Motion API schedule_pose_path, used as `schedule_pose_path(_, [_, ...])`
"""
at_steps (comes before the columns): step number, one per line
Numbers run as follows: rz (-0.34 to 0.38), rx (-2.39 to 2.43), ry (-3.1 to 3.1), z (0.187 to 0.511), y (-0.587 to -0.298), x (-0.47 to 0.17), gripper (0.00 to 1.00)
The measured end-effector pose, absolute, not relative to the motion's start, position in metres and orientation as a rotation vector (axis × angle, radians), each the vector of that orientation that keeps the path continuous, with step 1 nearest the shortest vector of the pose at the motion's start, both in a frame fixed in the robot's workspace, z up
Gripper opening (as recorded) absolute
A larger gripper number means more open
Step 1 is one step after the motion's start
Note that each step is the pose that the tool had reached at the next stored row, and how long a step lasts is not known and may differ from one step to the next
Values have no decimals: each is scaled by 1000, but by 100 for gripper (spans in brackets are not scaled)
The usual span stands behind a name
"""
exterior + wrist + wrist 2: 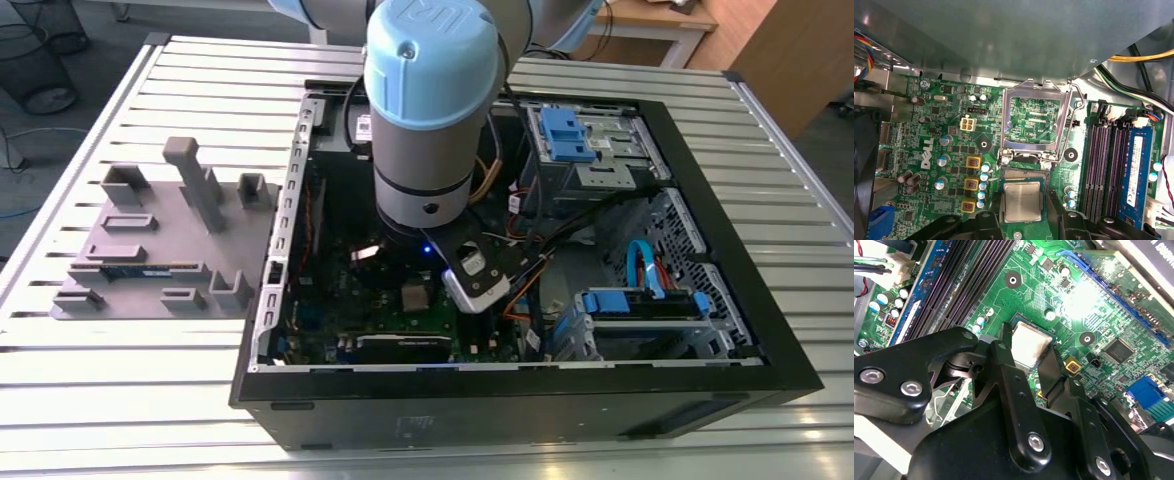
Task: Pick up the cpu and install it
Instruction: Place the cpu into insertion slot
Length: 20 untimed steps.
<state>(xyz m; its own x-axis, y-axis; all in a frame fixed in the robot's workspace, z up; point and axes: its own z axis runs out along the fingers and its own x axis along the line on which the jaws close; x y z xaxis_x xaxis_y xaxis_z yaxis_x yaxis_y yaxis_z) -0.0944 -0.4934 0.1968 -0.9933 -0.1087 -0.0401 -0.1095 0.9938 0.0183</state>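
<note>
The cpu (pixel 1029 342), a small silver square, lies flat in the motherboard socket, and it is also seen in the first wrist view as the cpu (pixel 1022 201). My gripper (pixel 1029 352) stands right over it. One black finger (pixel 1004 362) is by one edge of the chip and the other finger (pixel 1054 375) by the opposite edge, but the gripper is not yet shut on the chip. The metal socket frame (pixel 1035 86) is swung up and open beside the socket. In the exterior view the arm (pixel 427 120) reaches down into the computer case (pixel 747 340).
Black memory slots (pixel 1104 165) and a blue memory stick (pixel 1136 170) run along one side of the socket. Yellow-framed parts (pixel 973 162) sit on its other side. Cables and blue drive bays (pixel 574 135) crowd the case. A grey tray (pixel 147 250) stands outside at the exterior view's left.
</note>
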Motion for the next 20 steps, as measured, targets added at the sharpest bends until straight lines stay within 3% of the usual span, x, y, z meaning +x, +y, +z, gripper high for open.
schedule_pose_path(15, [32, -170, 3098, 192, -493, -95, 48])
schedule_pose_path(17, [32, -170, 3098, 192, -493, -95, 47])
schedule_pose_path(18, [32, -170, 3098, 192, -493, -95, 40])
schedule_pose_path(20, [32, -170, 3098, 192, -493, -95, 40])
